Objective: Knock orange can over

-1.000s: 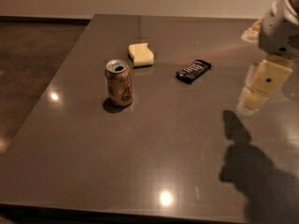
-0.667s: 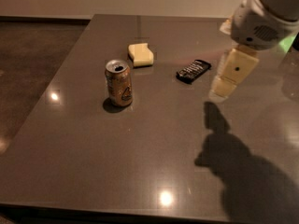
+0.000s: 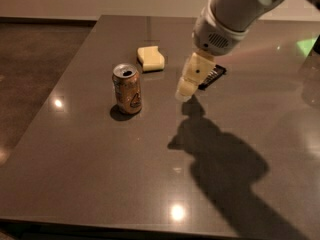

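Observation:
The orange can stands upright on the dark table, left of centre, its silver top and pull-tab hole showing. My gripper hangs from the pale arm coming in from the upper right. It is well above the table, to the right of the can and apart from it by about a can's width or a little more.
A pale yellow sponge-like block lies behind the can. A flat black wrapped bar lies to the right, partly behind my gripper. The table's left edge runs close to the can, with floor beyond it.
My arm and gripper have swung left across the table, from beyond the black bar to a spot close to the can's right side. The can has not moved.

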`<state>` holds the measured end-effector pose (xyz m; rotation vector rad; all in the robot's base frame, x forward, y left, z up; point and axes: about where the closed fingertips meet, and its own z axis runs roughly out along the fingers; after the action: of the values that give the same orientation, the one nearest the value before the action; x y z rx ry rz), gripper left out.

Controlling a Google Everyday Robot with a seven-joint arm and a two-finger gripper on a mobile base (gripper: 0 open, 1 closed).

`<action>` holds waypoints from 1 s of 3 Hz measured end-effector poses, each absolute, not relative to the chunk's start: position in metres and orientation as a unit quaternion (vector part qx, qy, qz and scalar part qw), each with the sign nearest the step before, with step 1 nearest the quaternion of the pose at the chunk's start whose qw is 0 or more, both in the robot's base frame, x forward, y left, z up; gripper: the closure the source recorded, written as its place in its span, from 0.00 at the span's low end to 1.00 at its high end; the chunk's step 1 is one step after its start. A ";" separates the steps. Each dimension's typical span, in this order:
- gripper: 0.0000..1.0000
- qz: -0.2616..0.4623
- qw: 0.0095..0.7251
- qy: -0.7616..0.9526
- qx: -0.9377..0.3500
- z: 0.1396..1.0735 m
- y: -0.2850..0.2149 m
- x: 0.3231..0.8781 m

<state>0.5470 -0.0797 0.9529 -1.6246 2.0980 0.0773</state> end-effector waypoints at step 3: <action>0.00 0.126 0.235 0.726 -0.634 0.913 0.017 0.564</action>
<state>0.5635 0.0169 0.9133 -1.7397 1.9908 0.3454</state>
